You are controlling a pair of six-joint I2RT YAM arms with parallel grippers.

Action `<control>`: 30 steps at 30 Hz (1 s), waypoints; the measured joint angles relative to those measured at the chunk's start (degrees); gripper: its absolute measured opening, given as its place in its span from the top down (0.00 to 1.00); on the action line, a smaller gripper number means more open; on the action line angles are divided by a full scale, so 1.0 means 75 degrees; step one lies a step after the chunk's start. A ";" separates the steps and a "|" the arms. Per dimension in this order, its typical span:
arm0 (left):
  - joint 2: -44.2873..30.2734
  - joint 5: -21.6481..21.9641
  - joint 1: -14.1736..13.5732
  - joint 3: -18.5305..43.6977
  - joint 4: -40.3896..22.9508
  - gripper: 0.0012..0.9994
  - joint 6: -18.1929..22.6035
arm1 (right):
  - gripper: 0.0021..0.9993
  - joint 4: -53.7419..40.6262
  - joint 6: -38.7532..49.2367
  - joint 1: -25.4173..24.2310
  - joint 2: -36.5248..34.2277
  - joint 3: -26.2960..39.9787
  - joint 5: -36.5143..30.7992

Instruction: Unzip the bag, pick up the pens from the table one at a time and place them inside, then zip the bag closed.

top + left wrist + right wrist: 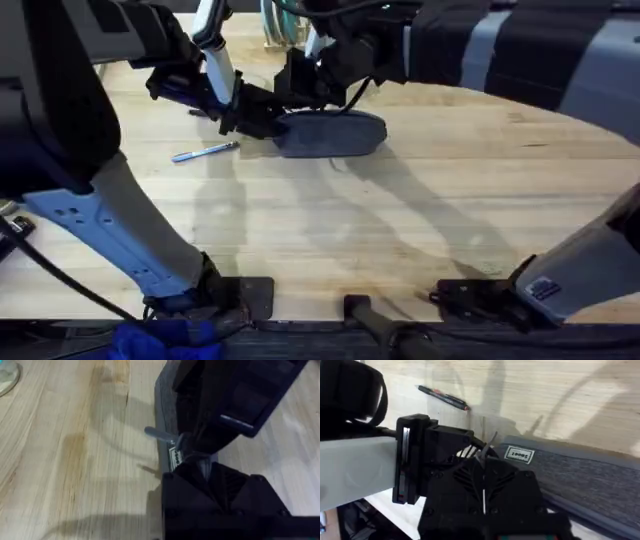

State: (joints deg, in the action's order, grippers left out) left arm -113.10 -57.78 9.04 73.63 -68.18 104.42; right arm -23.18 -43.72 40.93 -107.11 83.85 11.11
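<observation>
- The small grey-blue fabric pouch (332, 134) is held up above the light wooden plank table (400, 230), toward its far side, with both arms meeting at the pouch's left end.
- The left gripper (262, 117) presses against that end; in its wrist view the black fingers (220, 485) sit close together around the zipper end, beside a white label (175, 456), apparently clenched on the fabric.
- The right gripper (300, 85) comes down from behind onto the same end; its fingers (485, 485) look nearly closed around the thin metal zipper pull (487, 447).
- 1 blue and silvery pen lies on the table left of the pouch, apart from it.
- 1 black pen (443, 397) lies on the wood beyond the left gripper.
</observation>
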 joint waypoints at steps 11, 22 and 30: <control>0.0000 0.0000 -0.0003 0.0000 -0.0023 0.96 0.0000 | 0.52 0.0113 -0.0093 0.0029 0.0000 0.0073 0.0038; 0.0001 0.0000 -0.0003 0.0000 -0.0026 0.96 0.0000 | 0.00 -0.0256 0.0060 0.0026 0.0000 0.0090 0.0060; 0.0001 0.0003 -0.0003 0.0000 -0.0026 0.93 0.0004 | 0.00 -0.0299 0.0385 0.0026 0.0000 0.0096 -0.0118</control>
State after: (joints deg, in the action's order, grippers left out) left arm -113.09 -57.76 9.02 73.63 -68.38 104.45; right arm -25.42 -40.84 41.12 -107.11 84.58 10.23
